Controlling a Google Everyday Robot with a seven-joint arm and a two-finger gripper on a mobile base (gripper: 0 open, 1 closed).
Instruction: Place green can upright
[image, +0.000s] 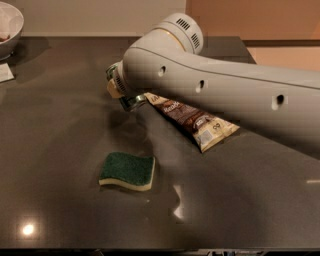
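The green can (131, 103) shows only at its two ends, one on each side of my gripper, sticking out from under my arm at the upper middle of the dark table (60, 140). It is tilted, not upright, and its shadow falls on the table just below it. My gripper (119, 90) is mostly hidden behind my white forearm (215, 95). One tan finger pad (114, 89) shows pressed against the can, so the gripper is shut on it.
A brown snack packet (197, 124) lies flat just right of the can, partly under my arm. A yellow sponge with a green top (127, 171) lies in front of it. A white bowl (7, 25) and a white card (5, 72) sit at the far left.
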